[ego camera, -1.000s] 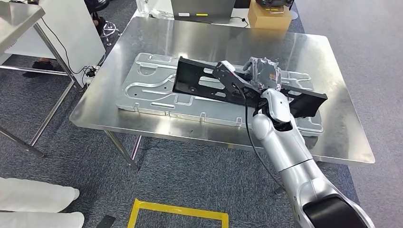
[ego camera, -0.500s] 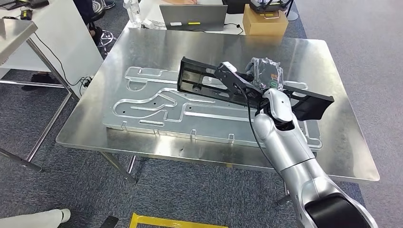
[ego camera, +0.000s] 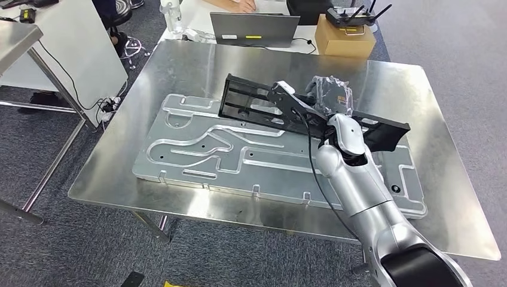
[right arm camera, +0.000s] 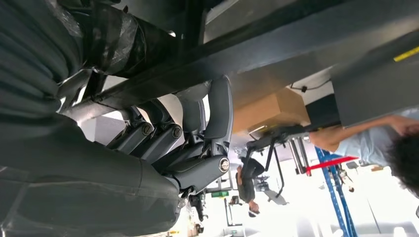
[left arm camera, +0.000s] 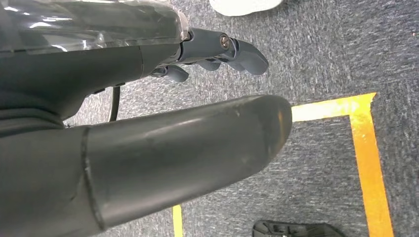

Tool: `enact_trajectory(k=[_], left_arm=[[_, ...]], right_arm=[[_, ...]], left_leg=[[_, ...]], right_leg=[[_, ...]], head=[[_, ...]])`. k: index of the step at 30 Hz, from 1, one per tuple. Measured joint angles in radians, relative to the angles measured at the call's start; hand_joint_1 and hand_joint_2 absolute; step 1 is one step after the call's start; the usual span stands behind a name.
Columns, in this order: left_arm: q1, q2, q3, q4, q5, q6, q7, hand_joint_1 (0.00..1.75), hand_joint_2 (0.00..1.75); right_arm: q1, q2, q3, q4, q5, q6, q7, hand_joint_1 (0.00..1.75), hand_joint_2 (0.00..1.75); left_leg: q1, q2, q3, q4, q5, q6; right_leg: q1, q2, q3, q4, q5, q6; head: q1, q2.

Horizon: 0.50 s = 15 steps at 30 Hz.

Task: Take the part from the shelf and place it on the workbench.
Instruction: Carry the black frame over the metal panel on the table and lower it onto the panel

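Note:
A long black frame-like part hangs tilted over the steel workbench, gripped near its middle by my right hand, which is wrapped in crinkled plastic. In the right wrist view the dark fingers curl around a bar of the black part. Under it lies a large stamped metal plate; I cannot tell whether the part's far-left end touches the plate. My left hand hangs over grey carpet, its fingers apart and holding nothing.
Behind the bench stand a laptop with a person's hand at it and a cardboard box carrying a controller. Another steel table stands at the left. Yellow floor tape marks the carpet below my left hand.
The camera has moved: the workbench sits closer and lower in the picture. The black part stays in my right hand and is about where it was over the plate.

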State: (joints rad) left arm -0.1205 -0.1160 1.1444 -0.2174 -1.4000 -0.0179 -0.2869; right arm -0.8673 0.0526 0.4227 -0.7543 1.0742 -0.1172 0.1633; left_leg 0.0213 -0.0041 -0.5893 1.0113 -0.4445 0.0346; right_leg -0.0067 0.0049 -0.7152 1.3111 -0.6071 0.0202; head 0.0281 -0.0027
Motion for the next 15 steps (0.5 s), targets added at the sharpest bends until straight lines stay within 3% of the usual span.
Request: enact_trajectory(k=[1,4,6,10,12,14,15], left_arm=[[0.000,0.000,0.000,0.000,0.000,0.000,0.000,0.00,0.00],[0.001,-0.001,0.000,0.001,0.000,0.000,0.000,0.00,0.00],[-0.001,-0.002,0.000,0.002,0.000,0.000,0.000,0.00,0.00],[-0.003,-0.001,0.000,0.002,0.000,0.000,0.001,0.00,0.00],[-0.004,-0.001,0.000,0.003,0.000,0.000,0.001,0.00,0.00],[-0.005,-0.001,0.000,0.003,0.000,0.000,0.001,0.00,0.00],[-0.003,-0.001,0.000,0.003,0.000,0.001,0.001,0.00,0.00]], right_arm=[[0.001,0.000,0.000,0.002,0.000,0.000,0.000,1.75,1.75],[0.000,-0.004,0.000,0.003,0.000,0.000,0.000,1.75,1.75],[-0.001,-0.006,0.000,0.006,0.000,0.001,0.000,1.75,1.75],[-0.004,-0.005,0.000,0.008,0.000,0.001,0.000,1.75,1.75],[-0.007,-0.004,0.000,0.008,0.000,0.002,0.000,1.75,1.75],[-0.007,-0.002,0.000,0.009,0.000,0.003,0.000,1.75,1.75],[-0.005,-0.002,0.000,0.011,0.000,0.004,0.000,1.75,1.75]], left_leg=[[-0.001,-0.002,0.012,0.000,-0.009,0.000],[-0.005,-0.005,0.051,-0.001,-0.039,-0.006],[-0.008,-0.005,0.066,-0.002,-0.056,-0.017],[-0.010,-0.003,0.070,0.033,-0.069,-0.038],[-0.007,-0.002,0.013,0.138,-0.100,-0.046],[-0.005,-0.002,-0.073,0.258,-0.148,-0.055],[-0.004,-0.001,-0.103,0.283,-0.159,-0.057]], right_leg=[[0.000,0.000,-0.009,-0.019,0.020,-0.002],[0.009,-0.001,0.031,-0.203,0.165,-0.025],[0.017,-0.003,0.051,-0.274,0.205,-0.039],[0.011,-0.003,0.085,-0.295,0.194,-0.053],[0.006,-0.003,0.105,-0.301,0.184,-0.061],[0.006,-0.002,0.119,-0.301,0.170,-0.065],[0.006,0.000,0.128,-0.301,0.162,-0.063]], head=[[0.000,0.000],[0.000,0.000],[0.001,0.000],[0.003,0.000],[0.002,0.000],[0.001,0.000],[0.001,0.000]])
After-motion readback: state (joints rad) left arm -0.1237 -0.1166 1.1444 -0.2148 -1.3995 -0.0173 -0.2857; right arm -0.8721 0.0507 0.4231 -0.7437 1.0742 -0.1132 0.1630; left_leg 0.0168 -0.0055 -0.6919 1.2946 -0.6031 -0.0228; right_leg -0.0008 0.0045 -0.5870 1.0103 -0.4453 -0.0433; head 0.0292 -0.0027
